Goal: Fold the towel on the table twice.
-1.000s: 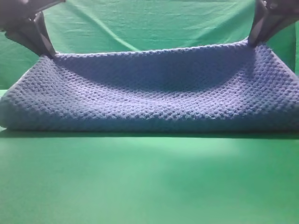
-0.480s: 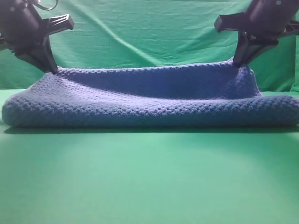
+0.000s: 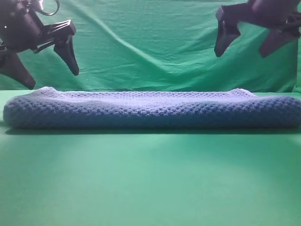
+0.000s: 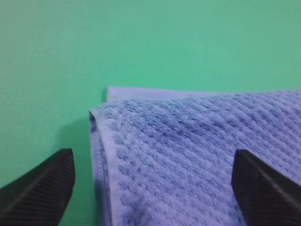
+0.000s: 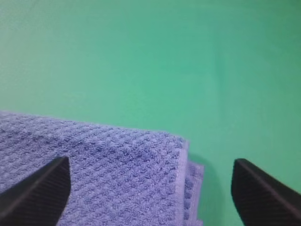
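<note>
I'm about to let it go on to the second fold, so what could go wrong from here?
The towel spans nearly the whole exterior view, so the next fold may need a long carry and could sag. In the left wrist view the layers sit slightly offset at the corner; a pinch there might catch only one. Both open grippers, left and right, hover above it.

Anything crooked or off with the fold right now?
Slightly. In both wrist views the towel's upper layer stops short of the lower one, so a strip of the layer beneath shows at each corner. Otherwise it lies flat on the table.
</note>
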You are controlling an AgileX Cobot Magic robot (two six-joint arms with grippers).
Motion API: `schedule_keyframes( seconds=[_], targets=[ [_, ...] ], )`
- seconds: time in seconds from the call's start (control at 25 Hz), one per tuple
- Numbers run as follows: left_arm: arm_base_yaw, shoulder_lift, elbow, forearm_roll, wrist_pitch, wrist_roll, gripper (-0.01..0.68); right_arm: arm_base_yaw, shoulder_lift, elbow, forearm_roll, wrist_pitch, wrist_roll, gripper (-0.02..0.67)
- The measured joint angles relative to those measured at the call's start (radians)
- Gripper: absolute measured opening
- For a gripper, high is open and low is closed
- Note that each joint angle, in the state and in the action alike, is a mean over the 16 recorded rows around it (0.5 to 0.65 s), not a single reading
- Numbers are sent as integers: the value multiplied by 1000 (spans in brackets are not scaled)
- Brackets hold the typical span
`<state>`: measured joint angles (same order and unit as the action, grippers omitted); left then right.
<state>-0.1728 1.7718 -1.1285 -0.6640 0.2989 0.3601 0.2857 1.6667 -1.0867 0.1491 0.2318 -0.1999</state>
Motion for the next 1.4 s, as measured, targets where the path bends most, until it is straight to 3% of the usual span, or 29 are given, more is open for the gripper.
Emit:
schedule_keyframes(
  seconds=[0.12,0.44,0.64,1.04,1.4],
  targets=[
    [0,-59,-1,20,72,0,389,0,-70,-2,0,70,0,453],
    [0,-293,-1,75,266,0,105,0,-303,-4,2,284,10,149],
    [0,-459,-1,114,362,-14,11,0,-449,-4,4,407,35,30],
    [0,-806,35,220,479,-70,0,0,-743,51,6,561,81,0],
    [0,-1151,194,263,499,-89,0,0,-1025,200,8,572,60,0]
  ],
)
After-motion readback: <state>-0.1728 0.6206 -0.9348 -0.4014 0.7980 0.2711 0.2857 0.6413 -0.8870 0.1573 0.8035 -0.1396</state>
